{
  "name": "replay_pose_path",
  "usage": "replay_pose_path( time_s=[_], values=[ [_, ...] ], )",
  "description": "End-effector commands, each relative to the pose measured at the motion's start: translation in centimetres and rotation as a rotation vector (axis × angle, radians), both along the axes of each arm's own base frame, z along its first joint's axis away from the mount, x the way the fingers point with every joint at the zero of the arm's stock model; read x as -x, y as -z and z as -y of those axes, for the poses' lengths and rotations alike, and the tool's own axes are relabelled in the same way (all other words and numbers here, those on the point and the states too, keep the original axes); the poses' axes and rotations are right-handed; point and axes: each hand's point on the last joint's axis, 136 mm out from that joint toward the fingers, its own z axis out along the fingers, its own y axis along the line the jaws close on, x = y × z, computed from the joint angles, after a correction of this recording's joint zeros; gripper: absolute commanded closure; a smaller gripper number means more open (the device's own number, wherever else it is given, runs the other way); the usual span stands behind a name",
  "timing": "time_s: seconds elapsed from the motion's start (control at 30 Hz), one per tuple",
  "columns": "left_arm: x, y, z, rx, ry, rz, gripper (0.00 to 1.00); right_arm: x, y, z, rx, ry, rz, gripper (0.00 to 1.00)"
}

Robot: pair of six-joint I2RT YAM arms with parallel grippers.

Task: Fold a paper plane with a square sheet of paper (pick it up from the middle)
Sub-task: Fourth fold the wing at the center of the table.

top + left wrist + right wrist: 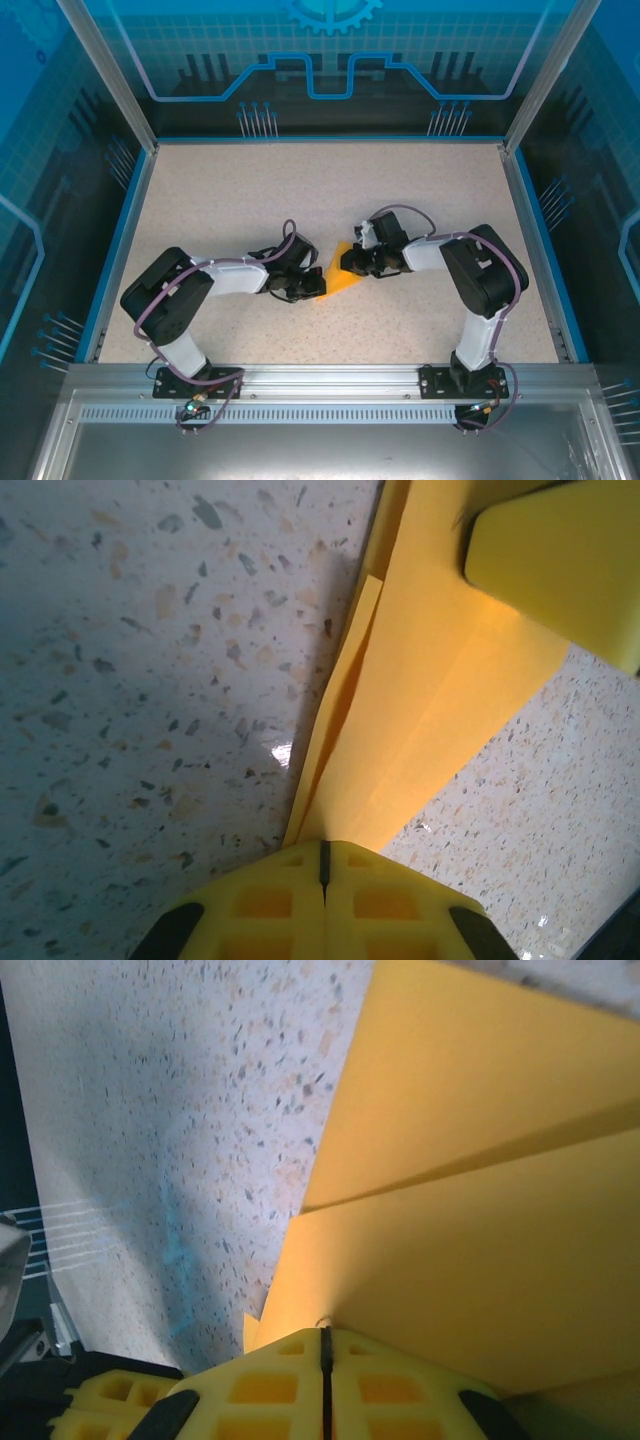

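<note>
Robot lab cell: speckled table (300, 190), blue printed wall panels (330, 60), aluminium frame posts (108, 75).

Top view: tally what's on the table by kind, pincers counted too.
Orange-yellow paper, partly folded: 1
Pincers: 2 (left pincer, right pincer, both shut on the paper)
Total: 3

Black-white arms (237, 277), purple cables (405, 208) — yellow gripper pads (265, 905)
</note>
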Motion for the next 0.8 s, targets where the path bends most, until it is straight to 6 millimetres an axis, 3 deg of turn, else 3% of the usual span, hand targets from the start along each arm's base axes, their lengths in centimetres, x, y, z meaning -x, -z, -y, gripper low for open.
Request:
replay_pose_path(
  time_s=[0.0, 0.57, 0.67, 0.77],
  values=[
    [1.5, 2.6, -2.7, -0.116, -0.027, -0.053, 1.0, 1.9, -1.4, -1.6, 0.012, -0.084, 0.041, 0.92],
    [1.7, 3.1, -2.7, -0.122, -0.029, -0.067, 1.0, 5.6, 1.8, -3.2, 0.063, -0.156, -0.051, 0.92],
    [1.8, 3.2, -2.9, -0.133, -0.031, -0.076, 1.0, 5.8, 2.8, -2.5, 0.104, -0.161, -0.068, 0.92],
    [2.2, 3.5, -3.3, -0.149, -0.037, -0.096, 1.0, 4.7, 4.2, -0.5, 0.154, -0.107, -0.089, 0.93]
  ],
)
